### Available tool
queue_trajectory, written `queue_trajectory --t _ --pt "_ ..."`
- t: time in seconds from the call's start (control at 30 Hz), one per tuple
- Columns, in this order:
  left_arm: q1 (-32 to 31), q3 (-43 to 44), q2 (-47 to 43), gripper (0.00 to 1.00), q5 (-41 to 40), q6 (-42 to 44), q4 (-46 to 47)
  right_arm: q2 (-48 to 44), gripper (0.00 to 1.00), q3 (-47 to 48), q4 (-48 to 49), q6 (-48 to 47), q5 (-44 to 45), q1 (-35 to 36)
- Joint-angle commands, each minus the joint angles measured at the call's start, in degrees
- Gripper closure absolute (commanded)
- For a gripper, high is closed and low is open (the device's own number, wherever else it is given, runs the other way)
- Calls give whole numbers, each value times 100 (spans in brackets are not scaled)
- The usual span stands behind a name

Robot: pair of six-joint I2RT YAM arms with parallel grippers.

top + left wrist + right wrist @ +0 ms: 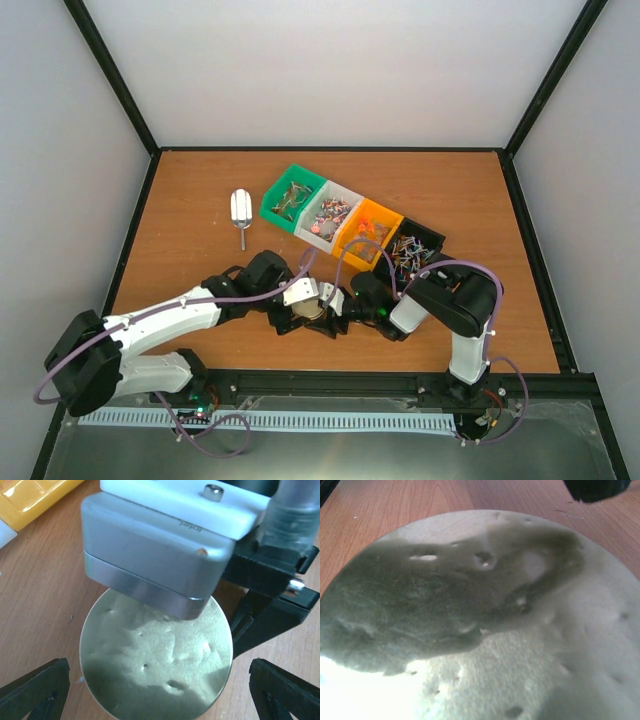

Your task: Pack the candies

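Candies (345,225) heaped in four bins (270,203), 12 o'clock on table; none packed, judging by view. Metal scoop (241,210) lying at 9 o'clock of bins. Round silvery tin (155,665) at 6 o'clock, no candy visible. Left gripper (160,682) wide open, straddling tin, fingers (40,690) apparently clear. Right gripper (338,310) close over tin; jaws cannot be told.

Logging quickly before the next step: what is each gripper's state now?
Left gripper: jaws open on either side of the round tin, holding nothing.
Right gripper: cannot be told.
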Motion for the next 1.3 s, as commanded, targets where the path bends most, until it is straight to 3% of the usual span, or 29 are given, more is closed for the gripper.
queue_trajectory --t 0.0,0.63,0.8,1.07,1.27 --pt "-30 187 210 0 212 -313 344 110 55 -54 -411 46 69 74" --pt "-28 323 591 4 -84 -748 571 111 55 -15 -452 39 80 74" --pt "-28 353 582 15 96 -604 461 106 56 -38 -456 -6 73 71" --pt "145 423 669 28 763 634 -149 98 56 -88 -448 -152 -115 74" --pt "282 642 929 33 1339 2705 -1181 68 57 -124 -461 -305 -281 69"
